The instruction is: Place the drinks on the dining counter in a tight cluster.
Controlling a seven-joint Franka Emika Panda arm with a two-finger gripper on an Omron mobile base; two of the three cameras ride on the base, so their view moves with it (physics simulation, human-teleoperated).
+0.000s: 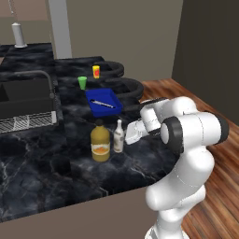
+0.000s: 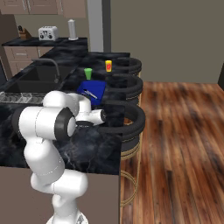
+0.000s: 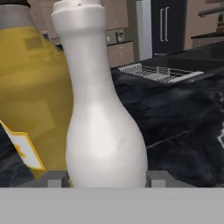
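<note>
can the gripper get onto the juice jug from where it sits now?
Probably not directly. The gripper is closed around the white bottle, which stands between it and the juice jug. In the hand view the jug sits right behind the bottle.

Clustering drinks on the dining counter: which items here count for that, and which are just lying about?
Job:
juice jug
white bottle, between the fingers of the gripper
dining counter

Lying about:
green cup
yellow cup
blue tray
dish rack
</note>
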